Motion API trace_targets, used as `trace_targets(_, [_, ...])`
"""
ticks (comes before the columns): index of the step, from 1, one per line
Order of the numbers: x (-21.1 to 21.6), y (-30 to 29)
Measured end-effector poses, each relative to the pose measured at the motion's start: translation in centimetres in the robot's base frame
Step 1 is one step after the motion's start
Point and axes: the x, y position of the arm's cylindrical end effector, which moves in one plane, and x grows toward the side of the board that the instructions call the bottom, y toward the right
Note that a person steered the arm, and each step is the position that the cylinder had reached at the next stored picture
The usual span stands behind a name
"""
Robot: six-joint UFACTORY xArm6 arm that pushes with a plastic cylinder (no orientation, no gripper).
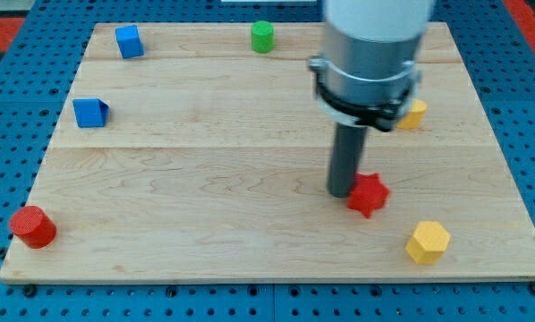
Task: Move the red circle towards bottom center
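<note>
My tip (343, 191) touched the red star (368, 194) just to its right. The red circle (32, 226) sat far left of my tip on the counter (205, 179). I carried no gripper, just the bare rod.

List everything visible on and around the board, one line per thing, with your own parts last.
red circle: 1, red, the board's bottom left corner.
red star: 1, red, right of centre, low on the board.
blue cube: 1, blue, top left.
blue block: 1, blue, left edge, below the cube; shape unclear.
green cylinder: 1, green, top centre.
yellow hexagon: 1, yellow, bottom right.
yellow block: 1, yellow, right side, partly hidden behind the arm; shape unclear.
wooden board: 1, light wood, fills the view.
pegboard: 1, blue, under and around the board.
my tip: 1, dark rod end, against the red star's left side, far from the red circle.
</note>
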Motion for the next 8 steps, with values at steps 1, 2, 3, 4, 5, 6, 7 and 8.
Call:
trace_targets(1, [0.1, 4.2])
trace_targets(2, [0.0, 3.5])
trace_targets(3, [1.3, -4.3])
trace_targets(4, [6.4, -9.2])
trace_targets(5, [8.7, -16.6])
trace_targets(6, [8.7, -25.9])
trace_targets(7, [8.2, -40.6])
trace_targets(8, [8.0, -40.5])
